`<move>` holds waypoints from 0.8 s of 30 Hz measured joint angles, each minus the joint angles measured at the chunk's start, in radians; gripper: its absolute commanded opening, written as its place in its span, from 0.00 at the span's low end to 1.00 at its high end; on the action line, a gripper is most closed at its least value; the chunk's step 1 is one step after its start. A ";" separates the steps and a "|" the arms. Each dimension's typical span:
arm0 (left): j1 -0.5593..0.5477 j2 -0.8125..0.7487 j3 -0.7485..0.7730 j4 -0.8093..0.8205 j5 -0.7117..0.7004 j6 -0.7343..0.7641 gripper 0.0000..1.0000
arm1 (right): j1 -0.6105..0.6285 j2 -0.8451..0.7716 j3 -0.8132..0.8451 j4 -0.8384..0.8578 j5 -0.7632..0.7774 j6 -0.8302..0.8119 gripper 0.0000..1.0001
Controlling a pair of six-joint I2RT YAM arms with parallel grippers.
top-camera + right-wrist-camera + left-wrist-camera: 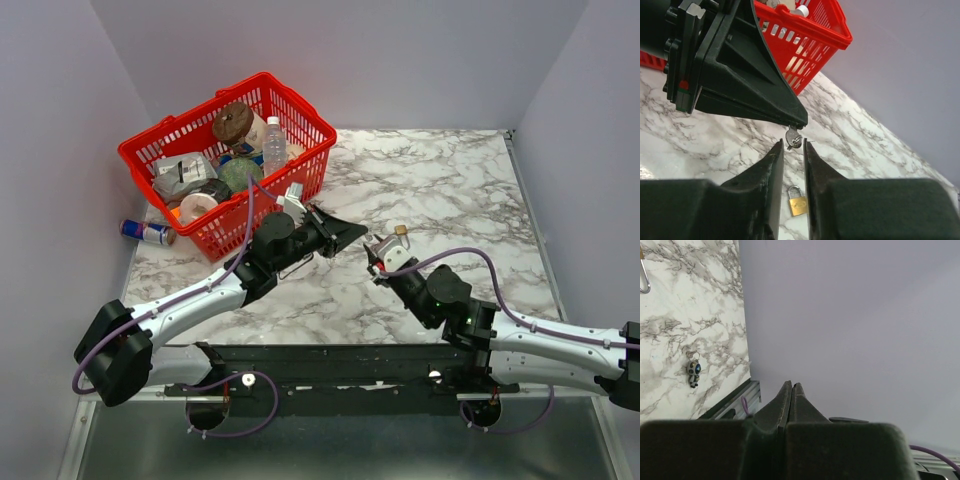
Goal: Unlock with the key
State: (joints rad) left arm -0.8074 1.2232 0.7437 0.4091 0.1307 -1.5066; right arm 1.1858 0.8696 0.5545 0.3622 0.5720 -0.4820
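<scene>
Tiny dark-headed key on a small ring, held in left gripper tips above marble tabletop, near padlock.

Far left on the marbled table, a red plastic basket, packed full. Holds a clear bottle with a white cap, a brown round lump on top, a green ball, a white roll of tape and a grey pouch. Just beside its left wall, a blue and silver can on its side. Elsewhere on the table, near an edge, a tiny figure charm with a ring. Plain grey walls all around.
</scene>
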 measured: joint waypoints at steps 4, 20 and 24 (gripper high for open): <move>0.004 0.000 -0.006 0.009 -0.006 0.053 0.00 | 0.001 -0.016 -0.001 -0.045 0.016 0.098 0.73; 0.196 -0.112 0.050 -0.111 0.553 0.952 0.00 | -0.058 -0.351 0.038 -0.314 -0.202 0.732 0.97; 0.207 -0.132 0.031 -0.038 0.709 0.966 0.00 | -0.214 -0.291 0.084 -0.306 -0.458 0.819 0.92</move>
State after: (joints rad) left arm -0.6003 1.0916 0.7750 0.3714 0.8398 -0.5404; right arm 0.9718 0.5789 0.6388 0.0559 0.1143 0.3367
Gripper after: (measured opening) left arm 0.008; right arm 0.945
